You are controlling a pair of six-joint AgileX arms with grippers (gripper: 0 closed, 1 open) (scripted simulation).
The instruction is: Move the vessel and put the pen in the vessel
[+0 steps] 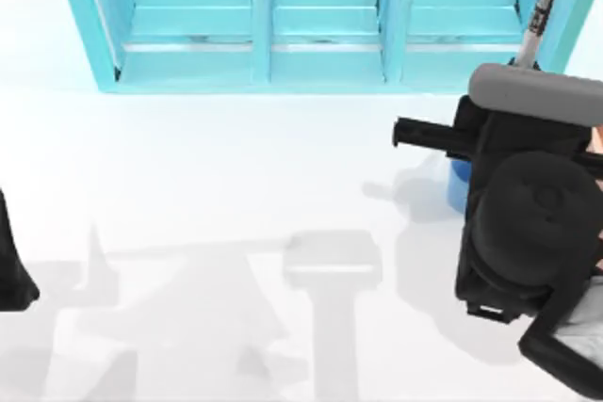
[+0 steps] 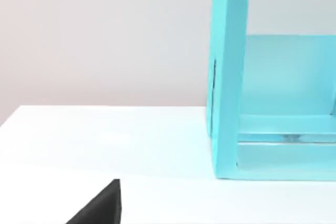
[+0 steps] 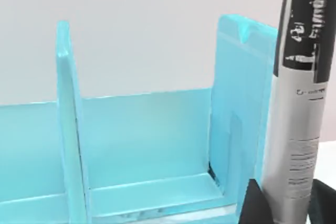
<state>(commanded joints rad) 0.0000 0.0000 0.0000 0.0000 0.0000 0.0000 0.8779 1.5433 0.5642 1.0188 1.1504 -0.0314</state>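
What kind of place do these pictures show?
Probably a real desk or tabletop scene: a bare white table, a turquoise shelf unit at its back, and a marker pen held upright in the right claw.

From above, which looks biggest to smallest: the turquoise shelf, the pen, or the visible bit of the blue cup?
1. Turquoise shelf, by far the largest.
2. Pen, held up nearer the camera.
3. Blue cup, mostly hidden under the right arm, so its true size is unsure.
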